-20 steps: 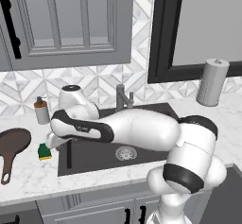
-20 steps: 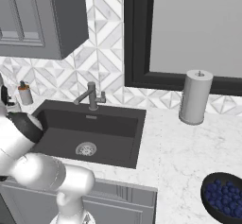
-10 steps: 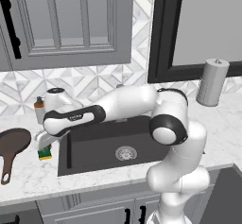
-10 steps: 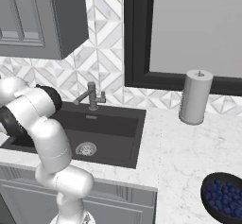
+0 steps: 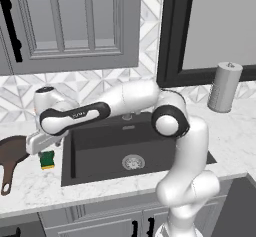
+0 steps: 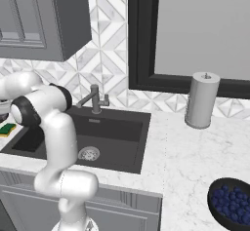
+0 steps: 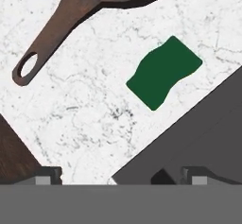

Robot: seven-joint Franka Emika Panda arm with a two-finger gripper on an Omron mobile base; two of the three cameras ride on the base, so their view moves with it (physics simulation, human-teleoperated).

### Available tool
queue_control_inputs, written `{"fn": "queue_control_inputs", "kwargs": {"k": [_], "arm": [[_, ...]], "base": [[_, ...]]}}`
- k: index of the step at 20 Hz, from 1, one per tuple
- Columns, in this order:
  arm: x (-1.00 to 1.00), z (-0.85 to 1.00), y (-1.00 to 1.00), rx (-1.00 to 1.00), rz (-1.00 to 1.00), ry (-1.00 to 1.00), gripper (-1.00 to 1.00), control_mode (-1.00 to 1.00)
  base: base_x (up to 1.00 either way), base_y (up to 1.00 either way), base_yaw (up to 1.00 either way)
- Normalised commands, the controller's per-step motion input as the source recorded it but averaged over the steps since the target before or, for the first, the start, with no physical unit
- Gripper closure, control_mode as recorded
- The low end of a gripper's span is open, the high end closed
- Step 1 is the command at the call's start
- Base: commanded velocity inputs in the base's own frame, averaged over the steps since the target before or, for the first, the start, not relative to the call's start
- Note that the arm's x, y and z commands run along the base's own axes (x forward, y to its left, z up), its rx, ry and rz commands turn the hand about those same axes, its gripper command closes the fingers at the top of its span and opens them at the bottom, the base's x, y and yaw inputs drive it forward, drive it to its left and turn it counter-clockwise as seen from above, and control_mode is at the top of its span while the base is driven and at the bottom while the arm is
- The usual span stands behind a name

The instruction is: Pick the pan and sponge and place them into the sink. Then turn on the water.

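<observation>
Bare counter [image 7: 90, 119] surrounds the sponge [image 7: 164, 72] (pan [image 7: 94, 1] nearby, apart).

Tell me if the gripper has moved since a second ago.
Yes. The gripper swung left above the counter beside the sponge.

A white marble counter [image 5: 35, 186] is carrying a dark brown round frying pan [image 5: 11, 153] and a small green rectangular sponge [image 5: 47, 159], the sponge lying just beside the dark grey basin [image 5: 120, 153].

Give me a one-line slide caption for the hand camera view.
Open gripper above the counter, green sponge and pan handle ahead, beside the sink.
</observation>
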Motion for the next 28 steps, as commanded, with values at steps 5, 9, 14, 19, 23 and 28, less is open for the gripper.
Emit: {"fn": "queue_control_inputs", "kwargs": {"k": [5,9,14,19,23,28], "arm": [[0.00,-0.20,0.20,0.00,0.00,0.00,-1.00,-1.00],[0.00,-0.20,0.19,0.00,0.00,0.00,-1.00,-1.00],[0.00,-0.16,0.22,0.00,-0.07,0.00,-1.00,-1.00],[0.00,-0.22,0.37,0.00,-0.19,0.00,-1.00,-1.00],[0.00,-0.21,0.47,0.00,-0.15,0.00,-1.00,-1.00],[0.00,-0.11,0.45,-0.03,-0.14,0.07,-1.00,-1.00]], "base": [[0.00,0.00,0.00],[0.00,0.00,0.00],[0.00,0.00,0.00],[0.00,0.00,0.00],[0.00,0.00,0.00],[0.00,0.00,0.00]]}}
